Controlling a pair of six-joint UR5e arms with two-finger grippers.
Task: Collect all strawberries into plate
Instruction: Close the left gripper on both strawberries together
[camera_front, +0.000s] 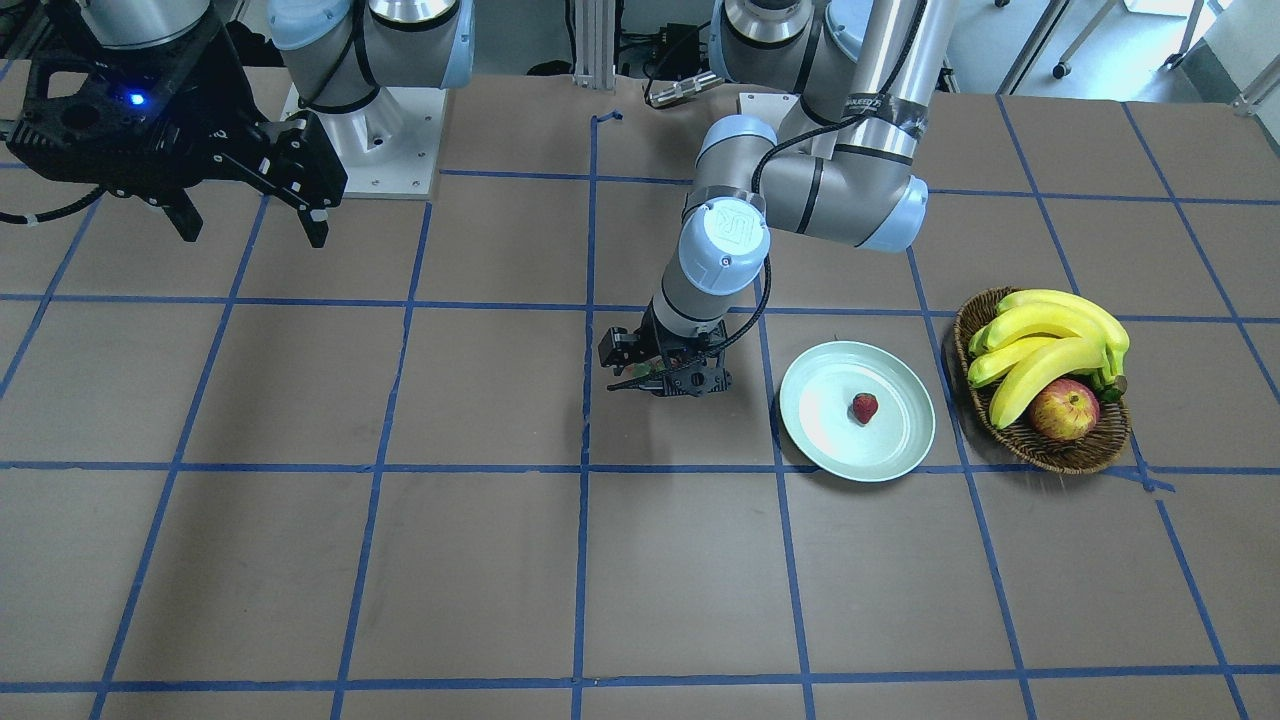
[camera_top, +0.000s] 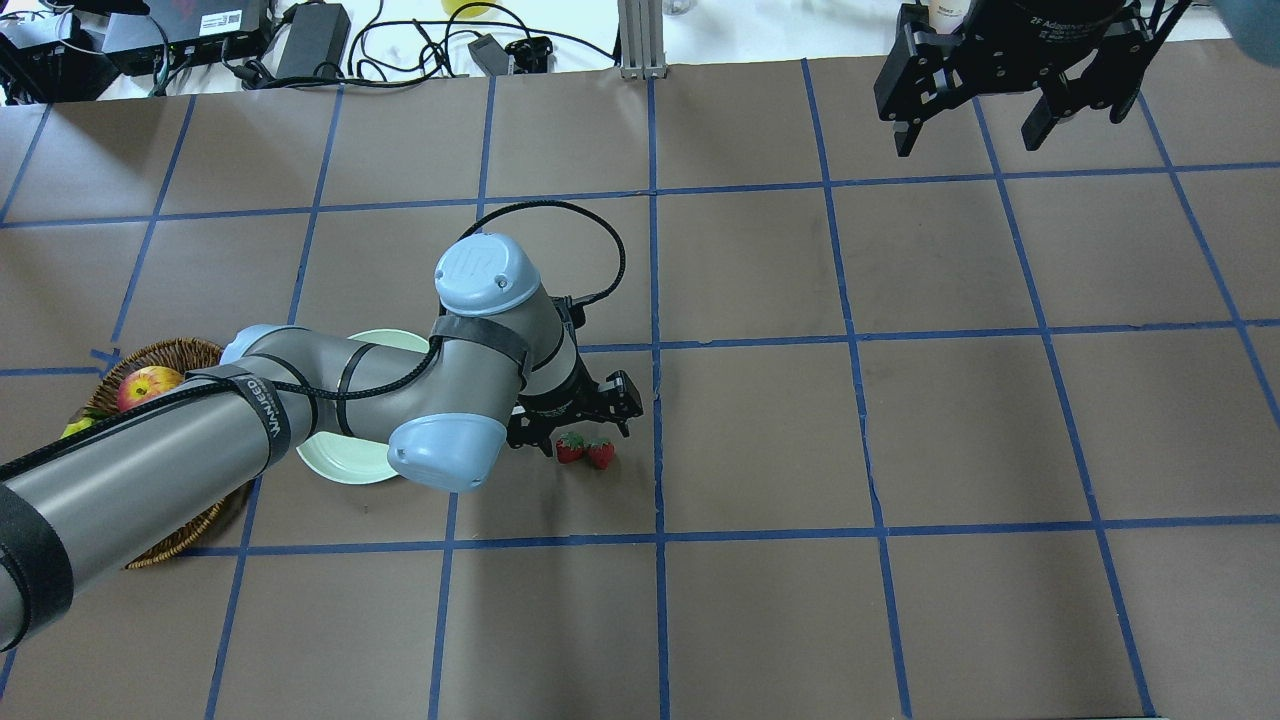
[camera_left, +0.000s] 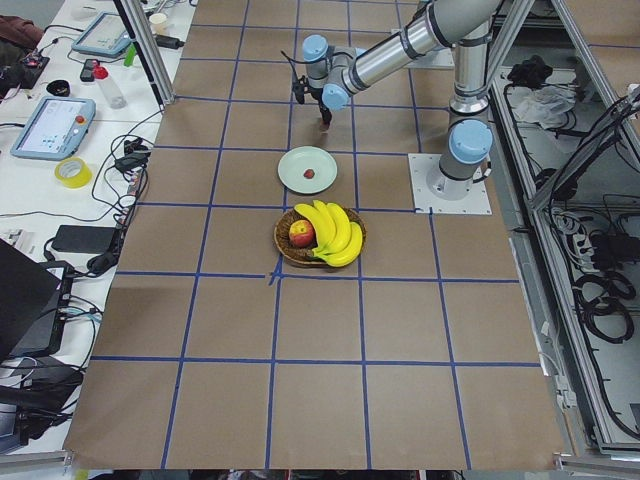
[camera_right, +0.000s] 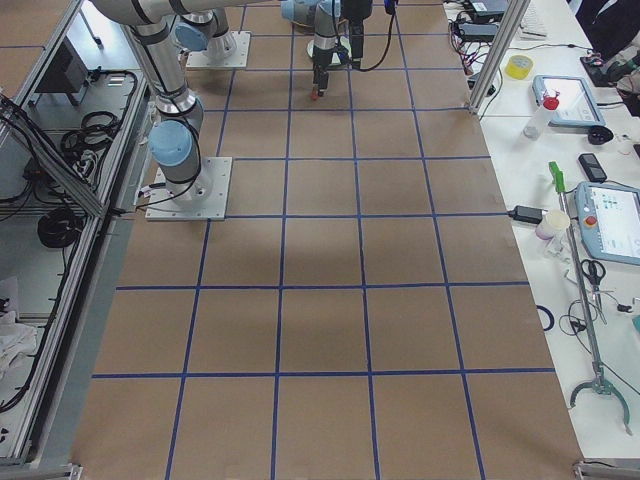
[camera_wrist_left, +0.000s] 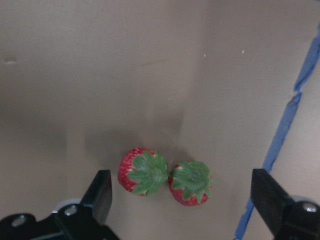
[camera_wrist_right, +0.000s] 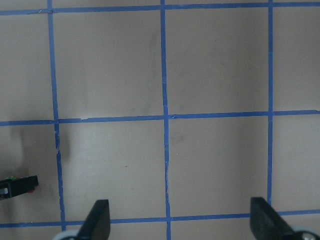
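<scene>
One strawberry (camera_front: 864, 407) lies in the pale green plate (camera_front: 820, 425). Two more strawberries (camera_wrist_left: 141, 171) (camera_wrist_left: 191, 182) lie side by side and touching on the brown table, caps up; they also show in the overhead view (camera_top: 570, 448) (camera_top: 601, 454). My left gripper (camera_wrist_left: 181, 197) is open just above them, one finger on each side of the pair, holding nothing. It hides them in the front-facing view (camera_front: 665, 378). My right gripper (camera_top: 965, 135) is open and empty, raised high at the far right.
A brown wicker basket (camera_front: 1060, 455) with bananas (camera_front: 1050, 340) and a red-yellow apple (camera_front: 1063, 410) stands beside the plate (camera_top: 340, 462). My left arm reaches over the plate and basket in the overhead view. Blue tape lines grid the table.
</scene>
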